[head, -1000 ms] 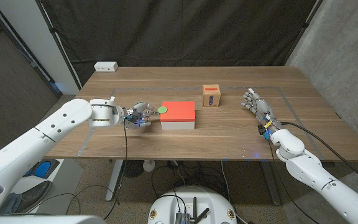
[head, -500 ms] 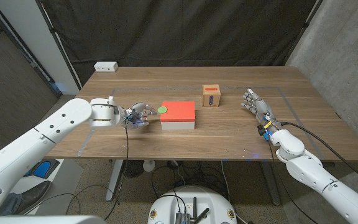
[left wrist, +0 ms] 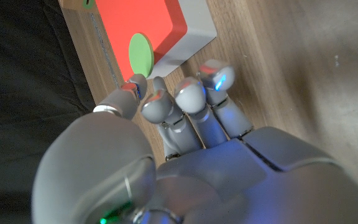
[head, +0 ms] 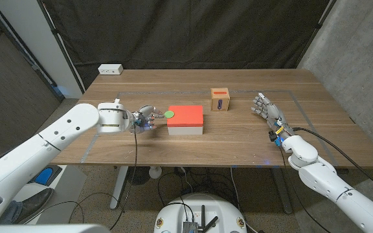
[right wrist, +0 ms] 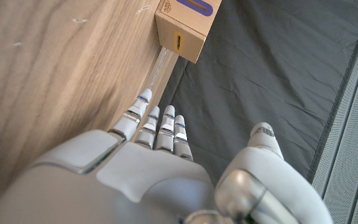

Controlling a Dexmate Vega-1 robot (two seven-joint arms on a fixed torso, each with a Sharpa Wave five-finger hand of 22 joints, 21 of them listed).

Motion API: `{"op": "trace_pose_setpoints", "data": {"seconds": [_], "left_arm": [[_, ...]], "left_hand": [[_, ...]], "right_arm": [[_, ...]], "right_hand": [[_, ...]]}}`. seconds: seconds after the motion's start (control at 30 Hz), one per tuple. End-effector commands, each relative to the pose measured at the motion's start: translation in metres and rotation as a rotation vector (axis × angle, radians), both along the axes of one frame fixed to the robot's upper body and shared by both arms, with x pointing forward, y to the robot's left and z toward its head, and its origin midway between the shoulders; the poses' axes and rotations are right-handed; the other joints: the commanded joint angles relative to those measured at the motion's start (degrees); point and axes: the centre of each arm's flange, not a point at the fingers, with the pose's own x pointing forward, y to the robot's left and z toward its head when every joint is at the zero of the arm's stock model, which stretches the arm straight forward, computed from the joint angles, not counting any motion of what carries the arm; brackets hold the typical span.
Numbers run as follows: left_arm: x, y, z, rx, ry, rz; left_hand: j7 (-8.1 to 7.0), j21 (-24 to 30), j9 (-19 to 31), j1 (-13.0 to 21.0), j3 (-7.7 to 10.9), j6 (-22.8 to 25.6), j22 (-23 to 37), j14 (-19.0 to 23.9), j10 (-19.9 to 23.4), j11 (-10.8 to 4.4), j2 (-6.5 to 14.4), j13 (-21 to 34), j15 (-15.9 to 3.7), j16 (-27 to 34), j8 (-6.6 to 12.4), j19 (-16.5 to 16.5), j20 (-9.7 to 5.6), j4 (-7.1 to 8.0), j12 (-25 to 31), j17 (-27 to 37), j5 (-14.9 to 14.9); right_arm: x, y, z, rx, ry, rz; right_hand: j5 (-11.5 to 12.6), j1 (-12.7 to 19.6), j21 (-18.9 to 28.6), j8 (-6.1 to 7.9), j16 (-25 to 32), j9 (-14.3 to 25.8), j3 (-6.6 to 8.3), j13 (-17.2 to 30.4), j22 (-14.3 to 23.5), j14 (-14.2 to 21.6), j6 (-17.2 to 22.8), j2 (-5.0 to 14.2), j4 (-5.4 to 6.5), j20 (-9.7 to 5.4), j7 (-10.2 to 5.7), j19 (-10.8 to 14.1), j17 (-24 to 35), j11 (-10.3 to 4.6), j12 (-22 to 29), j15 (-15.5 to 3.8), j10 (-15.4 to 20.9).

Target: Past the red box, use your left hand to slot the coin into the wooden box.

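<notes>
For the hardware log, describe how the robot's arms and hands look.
Both arms wear smooth white rounded shells. The left hand and right hand are grey metallic with jointed fingers; blue light glows on the left hand's fingertips. A black cable hangs below the left wrist, another runs along the right forearm, and small coloured connectors sit at the right wrist.

Around the wooden surface

A white power strip [head: 110,68] lies at the far corner of the surface [head: 193,145], well beyond the left hand and far across from the right hand. A black curtain [head: 186,32] hangs behind the far edge, past both hands. Thin pale lines [head: 90,139] run along the wood near each hand. Cables [head: 173,178] trail on the floor below the near edge.
</notes>
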Motion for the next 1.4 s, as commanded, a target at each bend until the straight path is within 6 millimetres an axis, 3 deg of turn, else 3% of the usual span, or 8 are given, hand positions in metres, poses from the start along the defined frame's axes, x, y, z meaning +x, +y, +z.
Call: {"op": "trace_pose_setpoints", "data": {"seconds": [0.03,0.3,0.43,0.67,1.0,1.4], "left_arm": [[0.002,-0.012,-0.002,0.008,-0.03,0.006],[0.007,-0.015,-0.005,0.004,-0.003,-0.032],[0.008,-0.015,-0.006,-0.011,0.016,-0.055],[0.005,-0.012,-0.004,-0.029,0.035,-0.058],[-0.001,-0.013,-0.003,-0.055,0.023,-0.053],[-0.002,-0.009,-0.001,-0.051,0.053,-0.05]], "left_hand": [[0.08,0.3,-0.2,0.0,0.06,0.0,0.9,0.2,0.3,-0.1,-0.4,0.3,0.02,-0.4,0.06,0.4,-2.46,0.22,0.6,0.1,0.3],[0.52,0.2,-0.6,-0.1,0.09,0.8,1.5,0.1,-0.1,-0.12,0.2,0.2,0.0,-0.5,0.17,0.1,-2.4,0.54,0.6,0.2,0.2],[1.93,-0.7,-0.9,-0.8,-0.3,-0.8,0.4,-0.2,-0.4,-0.12,0.5,0.1,0.0,-0.7,-0.78,-0.4,-2.42,0.73,0.7,0.3,0.1],[2.4,-1.2,-1.1,-2.3,-0.3,-1.0,-0.1,-0.3,-0.6,-0.09,1.7,-0.5,-0.04,-1.1,-1.38,-0.2,-2.37,1.32,0.2,0.2,0.1],[2.29,-1.4,-0.2,-2.5,0.6,0.0,0.2,-0.5,-0.7,-0.08,2.5,-0.5,-0.06,-1.4,-0.97,-0.3,-2.42,0.57,0.2,0.1,0.2],[2.09,-1.9,-0.1,-3.2,0.38,1.6,-1.7,0.1,-0.4,-0.07,2.9,-1.2,-0.05,-1.3,-0.98,0.5,-2.42,0.4,0.2,0.5,0.2]], "right_arm": [[-0.003,-0.003,-0.003,0.016,-0.006,-0.001],[-0.006,-0.006,-0.005,0.021,-0.012,-0.011],[-0.008,-0.008,-0.006,0.019,-0.012,-0.015],[-0.012,-0.009,-0.009,0.021,-0.008,-0.018],[-0.016,-0.011,-0.01,0.013,-0.007,-0.021],[-0.016,-0.01,-0.012,0.009,0.002,-0.016]], "right_hand": [[-0.1,-0.1,0.0,0.3,0.0,0.3,0.06,0.2,0.2,0.4,0.3,0.38,-0.46,0.27,-0.03,0.4,0.1,0.19,0.2,0.22,0.4],[-0.1,-0.2,0.0,0.31,0.0,0.3,0.05,0.2,0.2,0.6,0.4,0.37,-0.48,0.32,-0.07,0.4,0.1,0.22,0.2,0.29,0.6],[-0.1,-0.2,0.0,0.28,0.0,0.3,0.04,0.2,0.2,0.6,0.4,0.37,-0.48,0.34,-0.09,0.4,0.1,0.11,0.2,0.26,0.7],[-0.1,-0.2,0.0,0.28,0.0,0.3,0.03,0.2,0.2,0.6,0.4,0.35,-0.49,0.37,-0.17,0.4,0.1,0.14,0.2,0.23,0.9],[-0.1,-0.3,0.0,0.26,0.0,0.3,0.02,0.3,0.3,0.7,0.4,0.36,-0.51,0.39,-0.05,0.4,0.1,0.13,0.3,0.35,1.1],[-0.1,-0.3,-0.1,0.22,0.0,0.3,0.01,0.3,0.3,0.7,0.4,0.35,-0.53,0.4,-0.14,0.4,0.0,0.13,0.2,0.23,1.3]]}}
